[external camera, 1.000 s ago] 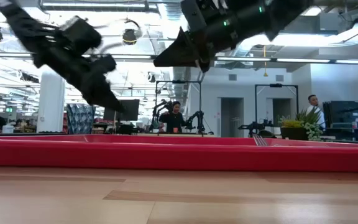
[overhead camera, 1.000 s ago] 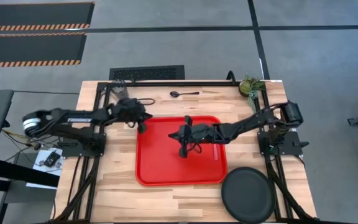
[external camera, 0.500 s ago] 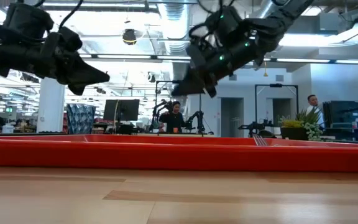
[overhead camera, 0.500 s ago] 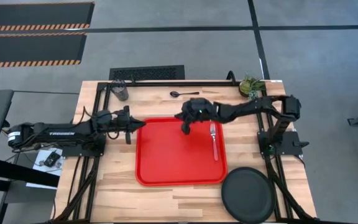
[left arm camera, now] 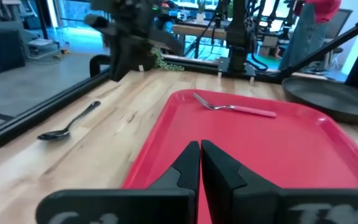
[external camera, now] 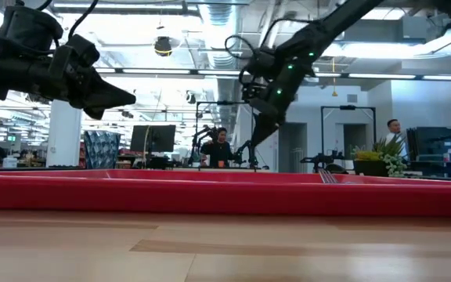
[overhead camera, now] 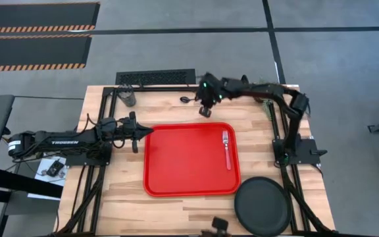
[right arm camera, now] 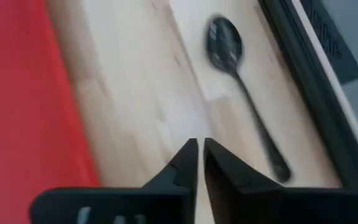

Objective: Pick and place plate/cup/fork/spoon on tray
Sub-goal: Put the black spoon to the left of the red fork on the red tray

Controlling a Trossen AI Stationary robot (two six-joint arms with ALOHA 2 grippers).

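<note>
tray (overhead camera: 176, 164): bright red, plain
fork (overhead camera: 226, 147): pale pink, silvery, on tray
spoon (right arm camera: 244, 93): all black, beside tray
plate (overhead camera: 262, 206): matte black, beside tray
cup (overhead camera: 129, 96): dark, translucent
table (overhead camera: 120, 204): light wood, striped grain
plant (overhead camera: 266, 90): green

Bright even overhead light, soft shadows, ceiling-lamp glare (low view), motion-blurred spoon (right arm camera: 229, 53) in right wrist view

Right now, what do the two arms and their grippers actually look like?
Both arms are dark, jointed links with loose black cables. The left arm carries white lettering and a white end cap; its left gripper has two black wedge fingers. The right gripper looks the same, with green lights glowing near its wrist.
</note>
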